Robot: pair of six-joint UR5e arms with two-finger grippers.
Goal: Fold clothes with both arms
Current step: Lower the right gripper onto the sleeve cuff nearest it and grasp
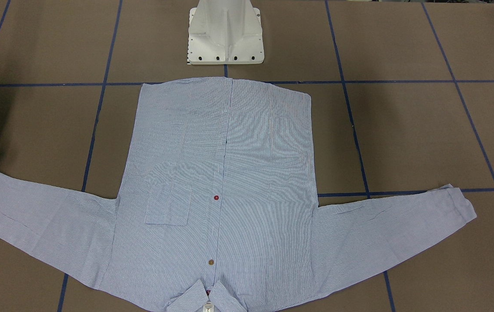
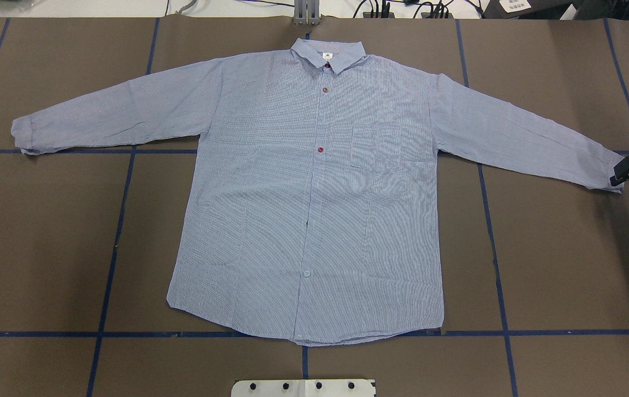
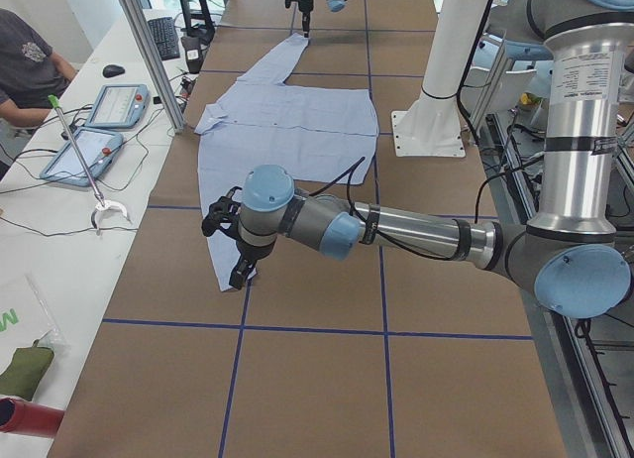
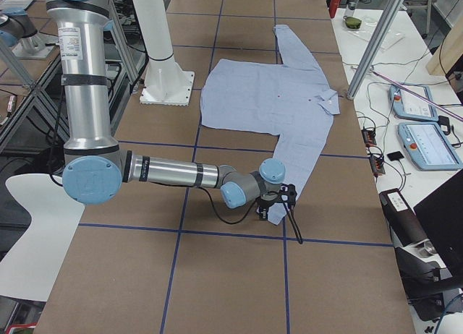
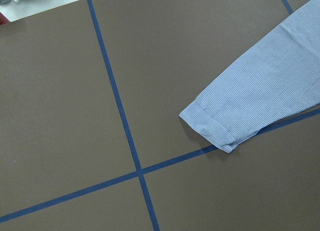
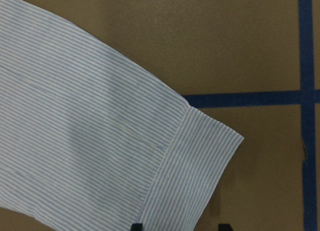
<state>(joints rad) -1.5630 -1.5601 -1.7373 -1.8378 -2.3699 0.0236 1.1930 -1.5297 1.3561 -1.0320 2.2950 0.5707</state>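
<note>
Hovering at the shirt (image 2: 314, 193) sleeve's cuff (image 6: 200, 176), I am holding my right gripper (image 2: 621, 174) unclenched; my left gripper (image 3: 238, 272) is raised well above the table, and I cannot tell its grip.

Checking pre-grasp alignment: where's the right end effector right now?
In the overhead view it is at the far right edge: the right end effector is at the cuff of the shirt sleeve on that side, over the brown table.
</note>
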